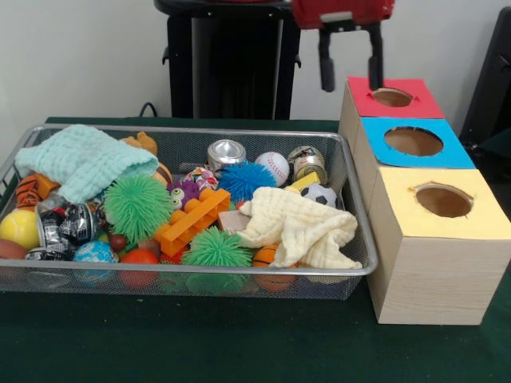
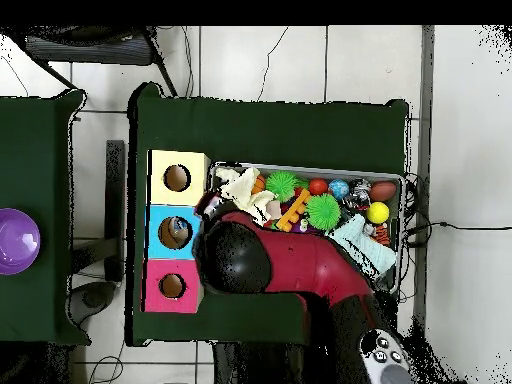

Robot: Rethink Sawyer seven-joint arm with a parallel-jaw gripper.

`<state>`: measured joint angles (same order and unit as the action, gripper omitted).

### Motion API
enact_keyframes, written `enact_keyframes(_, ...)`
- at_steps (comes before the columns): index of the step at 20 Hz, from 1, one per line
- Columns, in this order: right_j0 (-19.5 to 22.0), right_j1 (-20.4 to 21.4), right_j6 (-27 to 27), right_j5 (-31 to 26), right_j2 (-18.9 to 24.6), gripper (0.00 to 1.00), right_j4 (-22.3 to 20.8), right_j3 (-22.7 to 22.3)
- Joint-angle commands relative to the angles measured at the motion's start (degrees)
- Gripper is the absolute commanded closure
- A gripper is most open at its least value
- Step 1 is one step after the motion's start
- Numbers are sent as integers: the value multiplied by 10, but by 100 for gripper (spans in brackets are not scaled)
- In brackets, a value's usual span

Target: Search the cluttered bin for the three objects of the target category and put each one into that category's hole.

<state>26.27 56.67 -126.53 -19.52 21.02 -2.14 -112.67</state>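
The silver wire mesh bin [image 1: 200,270] sits on the green table, full of clutter. In it are green spiky balls [image 1: 137,206], a blue spiky ball [image 1: 243,179], a baseball [image 1: 273,167], a soccer ball [image 1: 319,195], a yellow ball [image 1: 17,227], metal cans [image 1: 226,153], an orange block toy [image 1: 192,222], a pale blue cloth [image 1: 84,159] and a cream cloth [image 1: 299,227]. Beside the bin stand three wooden boxes with holes: red top [image 1: 393,97], blue top [image 1: 413,141], yellow top [image 1: 444,199]. My gripper [image 1: 350,78] hangs open and empty high up beside the boxes.
In the overhead view my red arm [image 2: 290,270] covers the bin's [image 2: 300,167] near side and reaches toward the blue box [image 2: 175,232]. A purple bowl [image 2: 15,240] sits on a separate table. The black pedestal [image 1: 227,60] stands behind the bin.
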Motion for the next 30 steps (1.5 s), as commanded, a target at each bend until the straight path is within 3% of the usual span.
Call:
enact_keyframes(1, 58, 1, 54, -53, 4, 0, -40, 6)
enact_keyframes(14, 154, -48, 103, -66, 10, 0, -131, 62)
enact_keyframes(20, 192, -38, 113, -93, 14, 0, -160, 54)
enact_keyframes(30, 263, -101, 117, -70, 19, 0, -226, 46)
